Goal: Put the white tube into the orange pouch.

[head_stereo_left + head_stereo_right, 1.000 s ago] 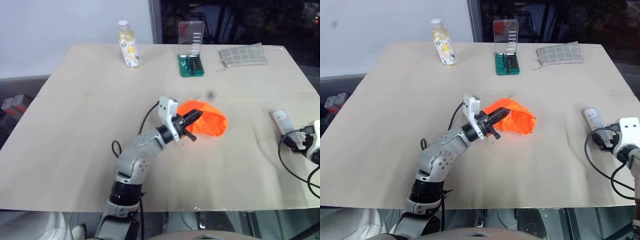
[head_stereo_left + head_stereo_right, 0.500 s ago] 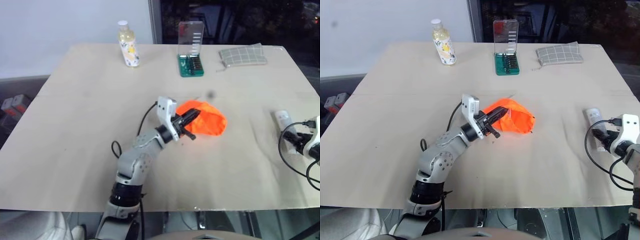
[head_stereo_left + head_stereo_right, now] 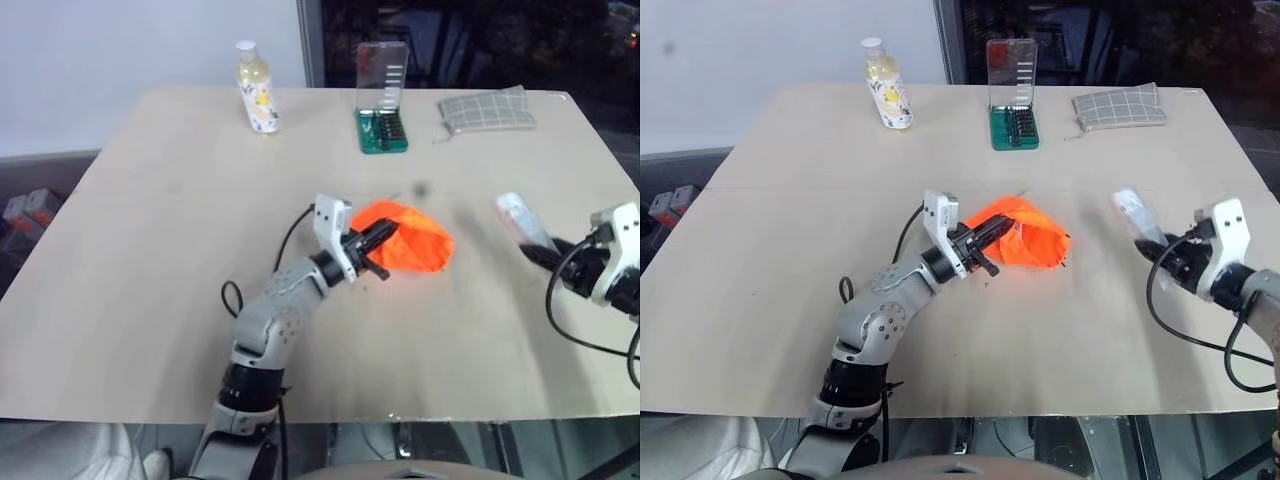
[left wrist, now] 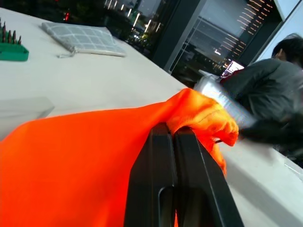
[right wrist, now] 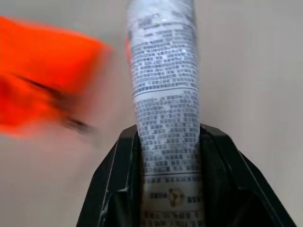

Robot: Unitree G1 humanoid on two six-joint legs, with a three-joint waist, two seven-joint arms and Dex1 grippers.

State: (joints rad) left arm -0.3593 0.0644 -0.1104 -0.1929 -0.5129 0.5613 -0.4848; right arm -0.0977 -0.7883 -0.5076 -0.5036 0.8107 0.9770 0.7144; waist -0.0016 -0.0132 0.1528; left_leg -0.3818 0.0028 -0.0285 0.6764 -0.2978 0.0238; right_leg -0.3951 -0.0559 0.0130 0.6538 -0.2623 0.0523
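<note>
White tube (image 3: 1137, 218) — clamped in right gripper (image 3: 1168, 252), right of frame; orange pouch (image 3: 1028, 234) — centre, left gripper (image 3: 985, 238) pinching rim. Risk: slack mouth collapses, tube snags.

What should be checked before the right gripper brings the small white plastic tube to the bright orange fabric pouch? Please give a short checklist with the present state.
1. Small white plastic tube held between the right gripper's fingers: ok.
2. Left gripper shut on the rim of the bright orange fabric pouch: ok.
3. Pouch mouth open wide enough for the tube: cannot tell.
4. Tube lifted off the beige table: ok.
5. Tube tip aimed toward the pouch: not yet; it points toward the back of the table.
6. Tube already inside the pouch: not ok; they are apart.
</note>
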